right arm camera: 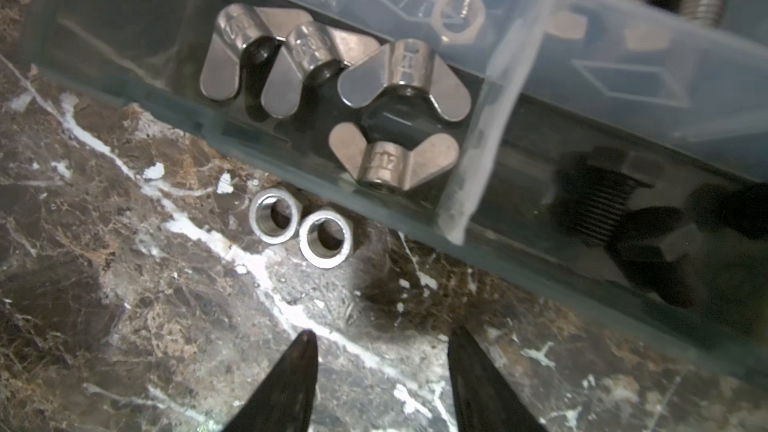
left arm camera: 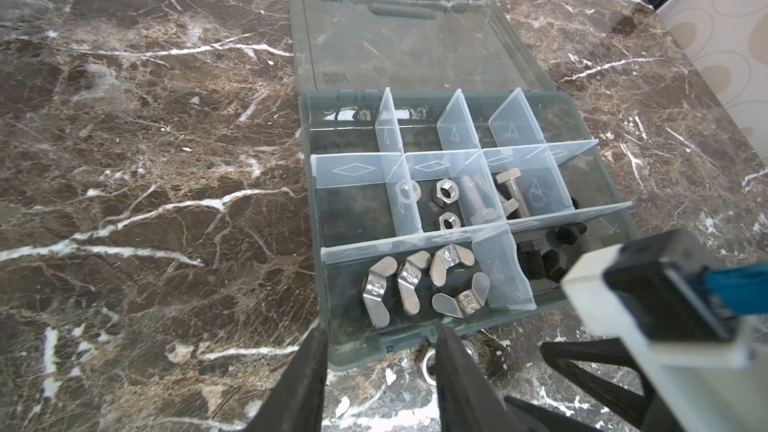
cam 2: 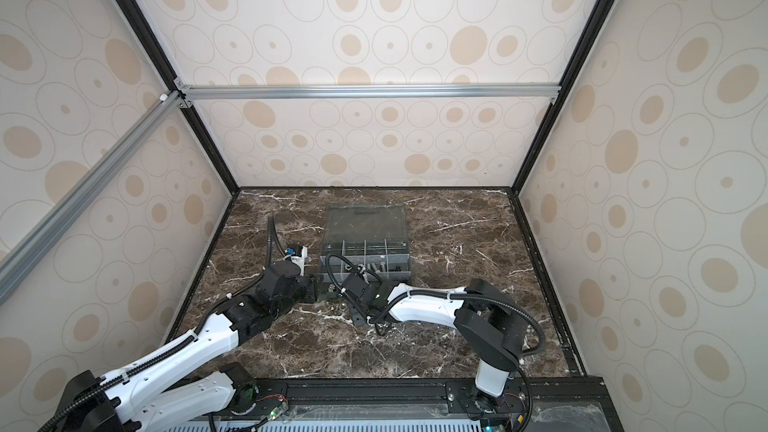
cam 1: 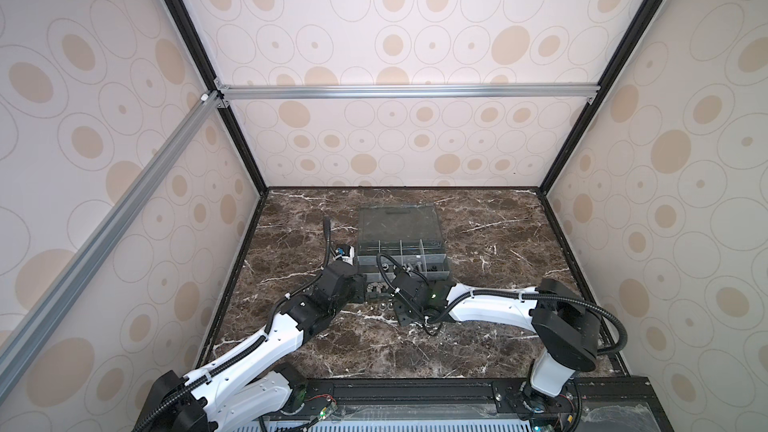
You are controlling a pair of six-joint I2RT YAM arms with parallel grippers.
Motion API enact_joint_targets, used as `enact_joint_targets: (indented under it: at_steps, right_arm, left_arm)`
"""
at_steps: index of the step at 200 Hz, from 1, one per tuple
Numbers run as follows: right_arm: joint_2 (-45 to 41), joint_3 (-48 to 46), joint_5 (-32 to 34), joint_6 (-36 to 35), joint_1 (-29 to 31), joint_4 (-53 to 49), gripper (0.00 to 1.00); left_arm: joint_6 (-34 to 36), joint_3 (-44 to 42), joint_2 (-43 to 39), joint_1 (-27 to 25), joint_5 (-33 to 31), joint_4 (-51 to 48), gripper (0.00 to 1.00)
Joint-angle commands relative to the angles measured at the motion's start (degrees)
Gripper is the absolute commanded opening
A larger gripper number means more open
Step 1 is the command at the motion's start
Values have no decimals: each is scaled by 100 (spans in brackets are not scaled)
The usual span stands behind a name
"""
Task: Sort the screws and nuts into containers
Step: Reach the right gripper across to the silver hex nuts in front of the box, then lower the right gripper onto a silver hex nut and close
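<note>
The open organizer box (left arm camera: 316, 209) holds its containers. One has several silver wing nuts (left arm camera: 415, 284), one has hex nuts (left arm camera: 444, 193), one has silver screws (left arm camera: 511, 193) and one has black screws (left arm camera: 536, 263). Two silver hex nuts (right arm camera: 274, 218) lie loose on the marble against the box's front wall. My right gripper (right arm camera: 380, 340) is open just short of them, with only bare marble between its fingers. My left gripper (left arm camera: 382, 331) is open at the box's front left corner, straddling the front edge. One of its fingers (left arm camera: 453, 367) half hides the loose nuts (left arm camera: 428, 363).
The box's clear lid (cam 1: 397, 222) lies flat behind it. The right arm's fingers (left arm camera: 582, 367) sit close beside my left gripper in front of the box. Marble tabletop (cam 1: 498, 243) stretches right and toward the front, and patterned walls enclose three sides.
</note>
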Motion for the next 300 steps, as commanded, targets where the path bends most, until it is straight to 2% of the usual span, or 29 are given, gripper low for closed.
enact_joint_targets:
  at_steps: [1,62,133,229,300]
  right_arm:
    - [204,236,-123,-198,79,31,54]
    - [587,460,-185,-272,98,37,54]
    - [1017,784,133,-116,99,-113,53]
    - [1278,906,349,101,164,-123,28]
    - [796,372,274,61,457,43,24]
  left_arm:
    - [-149,-22,-164,78,-97,-100,43]
    - [-212,-119,-257,108,-19,-107,43]
    - [-203,-93,-196,124,51,-77,43]
    - [-229,-94,-270,137,60,-130,43]
    - [-238,-93,-338,130,8,-203,43]
